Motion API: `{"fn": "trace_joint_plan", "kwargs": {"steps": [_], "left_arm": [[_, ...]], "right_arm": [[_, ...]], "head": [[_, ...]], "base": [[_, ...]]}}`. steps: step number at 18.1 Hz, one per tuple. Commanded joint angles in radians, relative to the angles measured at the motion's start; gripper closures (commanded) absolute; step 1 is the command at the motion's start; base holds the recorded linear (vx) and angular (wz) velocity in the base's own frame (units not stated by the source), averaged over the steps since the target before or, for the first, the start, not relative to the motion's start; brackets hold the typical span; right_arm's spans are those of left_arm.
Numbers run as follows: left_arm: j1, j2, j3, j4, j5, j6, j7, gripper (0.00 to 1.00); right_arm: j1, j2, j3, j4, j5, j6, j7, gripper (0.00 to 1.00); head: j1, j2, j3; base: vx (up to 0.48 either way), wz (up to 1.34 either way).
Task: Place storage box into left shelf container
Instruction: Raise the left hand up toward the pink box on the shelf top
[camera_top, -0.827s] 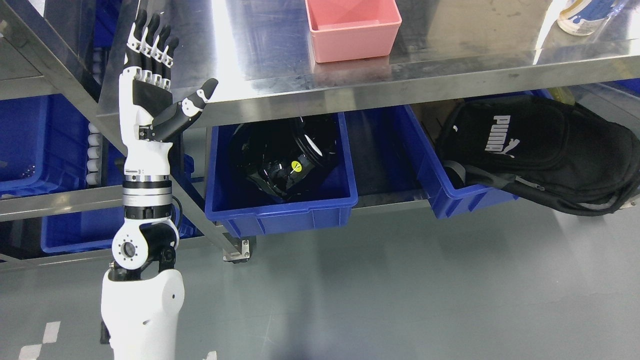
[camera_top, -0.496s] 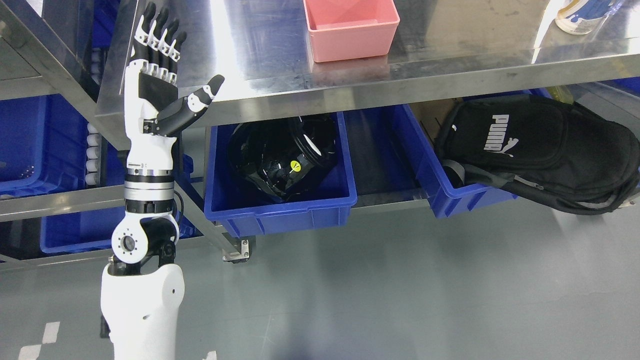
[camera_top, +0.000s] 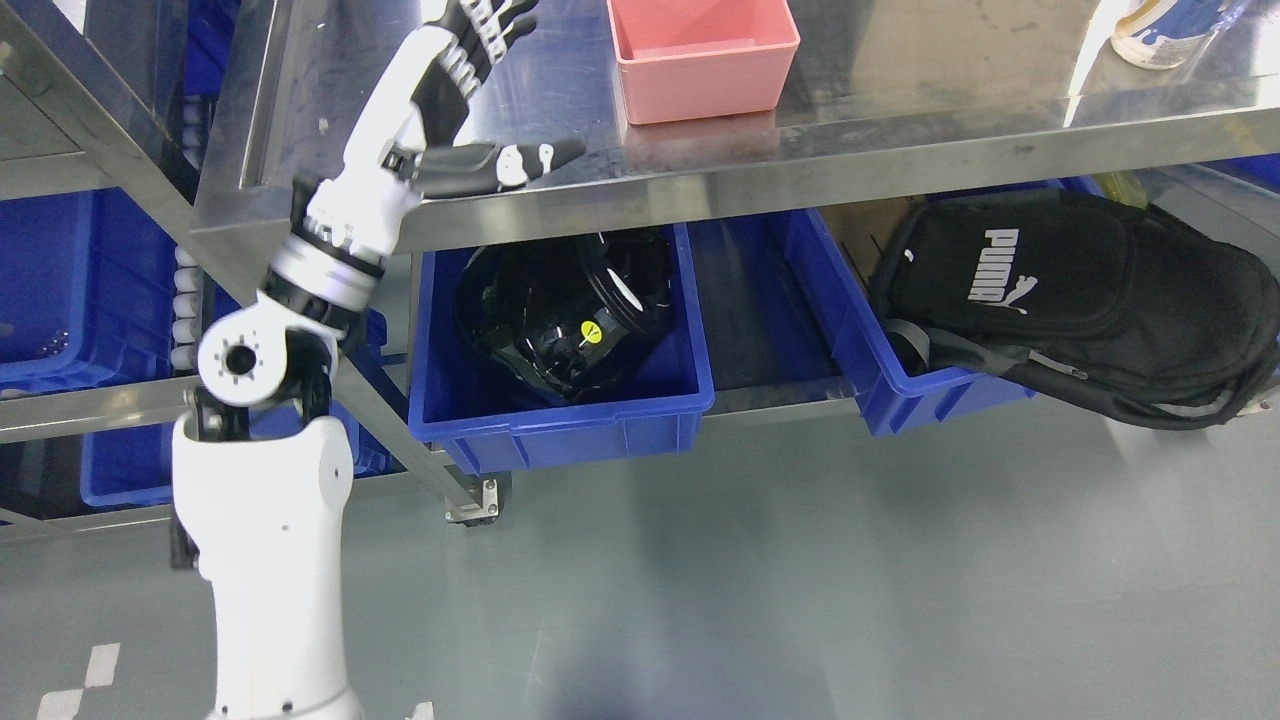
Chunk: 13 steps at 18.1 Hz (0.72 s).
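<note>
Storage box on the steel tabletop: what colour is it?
Pink, plain with no pattern; the storage box shows clearly in the head view.

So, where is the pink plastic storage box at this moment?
In the head view the pink plastic storage box sits on the steel table top, top centre, right of the open left hand.

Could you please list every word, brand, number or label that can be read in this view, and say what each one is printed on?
"PUMA", in white letters with a leaping-cat logo: on the black bag lying in the right blue bin.
Small yellow round sticker on the black object in the middle blue bin: it bears a dark mark, too small to read.
Bottle at the top right of the steel table: blue-and-white label, blurred, unreadable.
Nothing else carries text.
</note>
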Motion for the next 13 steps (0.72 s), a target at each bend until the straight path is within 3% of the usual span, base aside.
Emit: {"fn": "trace_joint_plan", "kwargs": {"steps": [1,5,8,13], "left_arm": [[-0.221,0.042,-0.107,0.175,-0.228,0.031,-0.102,0.00],[-0.364,0.045,-0.282,0.304,-0.311,0.103,-0.128,0.01],[-0.432,0.029,-0.333,0.375,-0.312,0.142,-0.199,0.01],[-0.479,0.026,-0.400,0.461,-0.378,0.194,-0.211,0.02]], "right_arm": [[-0.003,-0.017,0.000,-0.017,-0.021,0.000,0.000,0.00],[-0.003,-0.017,0.000,-0.017,-0.021,0.000,0.002,0.00],[-0.003,-0.017,0.000,-0.017,-0.021,0.000,0.002,0.00],[-0.005,-0.017,0.000,-0.017,-0.021,0.000,0.002,0.00]], "head": [[0.0000,0.000,0.000],[0.0000,0.000,0.000],[0.0000,0.000,0.000],[0.0000,0.000,0.000]], "base": [[0.000,0.00],[0.000,0.00],[0.000,0.00],[0.000,0.00]]}}
